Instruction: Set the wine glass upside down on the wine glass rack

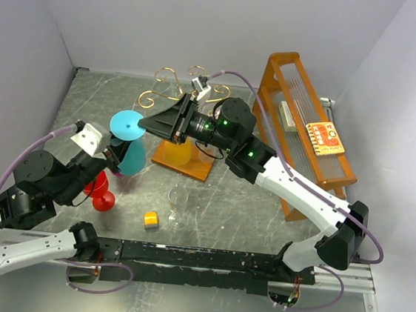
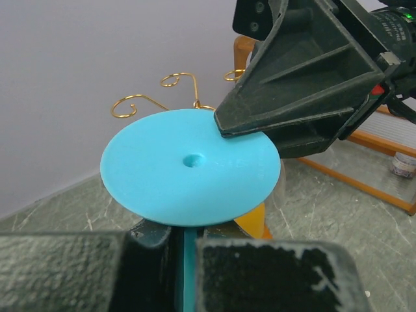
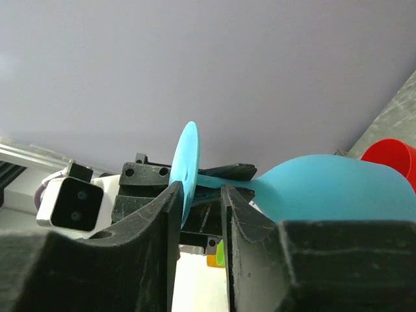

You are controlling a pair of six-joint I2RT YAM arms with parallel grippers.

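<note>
A grey marbled desk (image 1: 261,214) fills the top view. At the right of that view stands a tall orange wooden slatted frame (image 1: 274,81). At upper centre is the wine glass rack (image 1: 192,168), a thin gold wire tree with curled arms on a flat orange-brown wooden base.

Left of centre, just beside the rack's base, a turquoise plastic wine glass (image 1: 129,129) is held upside down above the desk, with its round foot on top and its bowl below. The left tool (image 2: 185,257) is clenched on its stem from the lower left.

The right tool (image 3: 203,201) reaches in from the right, over the rack. Its jaws are parted either side of the foot's rim and not clamped on it.

Red plastic cups (image 1: 100,189) stand at lower left. A clear glass (image 1: 179,201) stands near the middle, with a small yellow block (image 1: 151,219) just beside it.
</note>
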